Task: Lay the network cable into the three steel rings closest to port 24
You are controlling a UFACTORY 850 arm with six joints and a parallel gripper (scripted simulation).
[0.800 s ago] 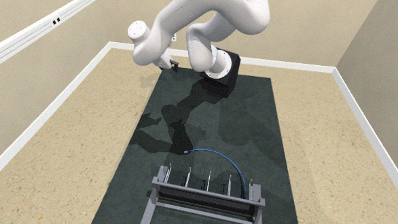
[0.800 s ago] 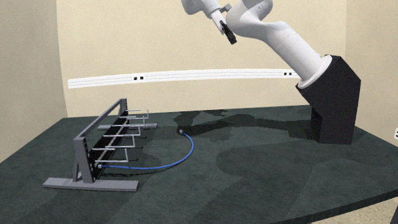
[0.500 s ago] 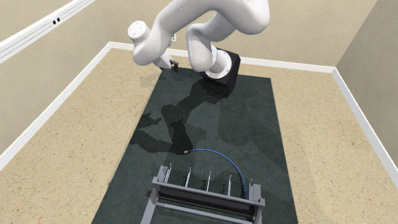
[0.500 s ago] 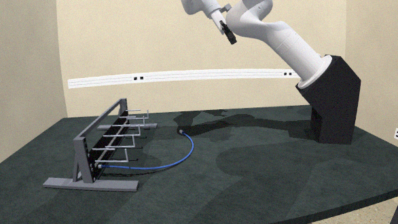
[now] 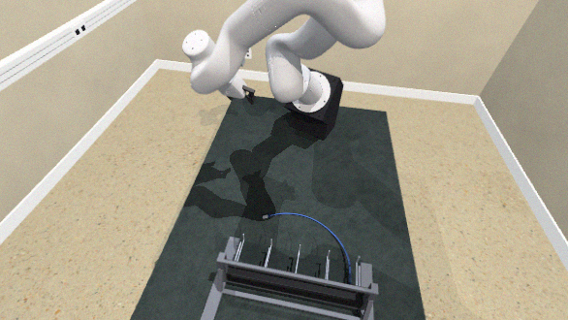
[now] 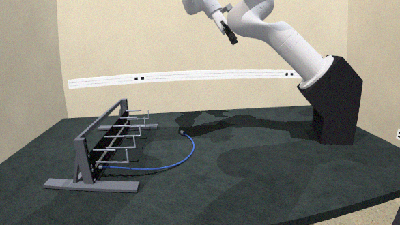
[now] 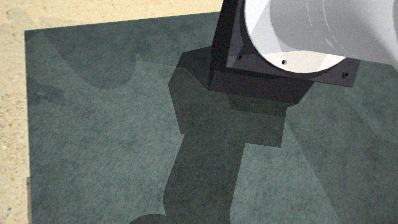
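The blue network cable [image 5: 324,232] lies in an arc on the dark mat. One end is plugged into the rack panel [image 5: 296,283] at its right end; the free plug [image 5: 266,217] rests on the mat. In the exterior view the cable [image 6: 170,160] curves from the rack's near end [image 6: 100,167] to its plug [image 6: 182,131]. Several steel rings [image 6: 127,136] stick out of the rack; none holds the cable. My gripper [image 5: 248,92] is open and empty, high in the air near the arm's base, far from the cable; it also shows in the exterior view [image 6: 230,34]. The wrist view shows no fingers.
The arm's black base [image 5: 317,104] stands at the mat's far end and shows at the top right of the wrist view [image 7: 280,65]. The rack's grey feet [image 6: 92,185] rest on the mat. A white wall rail [image 6: 184,76] runs behind.
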